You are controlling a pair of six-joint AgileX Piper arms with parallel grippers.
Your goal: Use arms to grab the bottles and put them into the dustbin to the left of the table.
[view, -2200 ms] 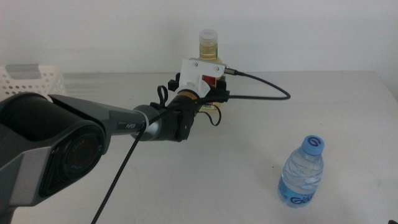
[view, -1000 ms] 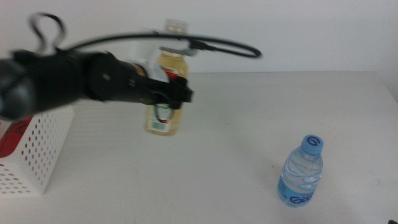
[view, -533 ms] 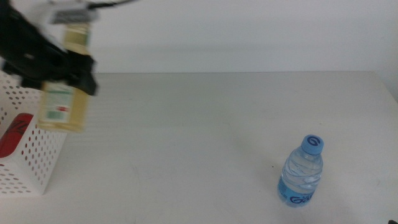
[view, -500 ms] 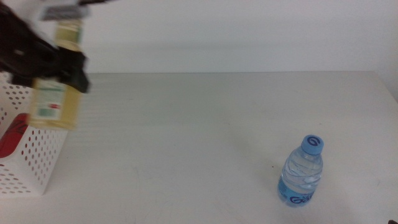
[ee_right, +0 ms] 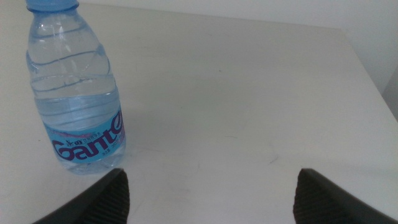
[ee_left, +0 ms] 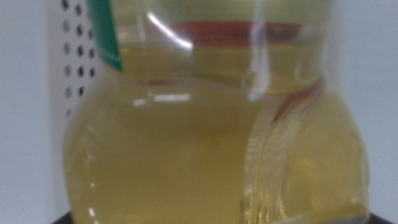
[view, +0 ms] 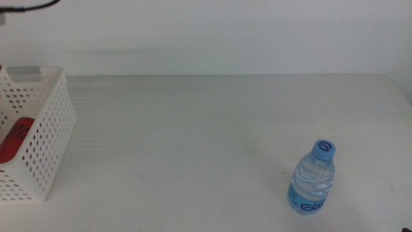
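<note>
From my middle camera I see the desk (view: 193,135) with the basket (view: 45,138) standing at its left edge. The can (view: 14,140) lies inside the basket, its red showing through the holes and over the rim. The water bottle (view: 313,177) stands upright on the desk, well apart from the basket, toward the near right corner.

Neither arm shows in that view. On my left wrist camera the juice bottle (ee_left: 217,124) fills nearly the whole picture, pressed up close to the lens, with a strip of the basket's perforated wall (ee_left: 71,62) visible just beside it. The left gripper's jaws are almost entirely hidden behind the bottle, but it has hold of it.

The right gripper (ee_right: 211,190) is spread wide with nothing between its jaws. The water bottle (ee_right: 78,93) stands just ahead of one jaw, not touching it.
</note>
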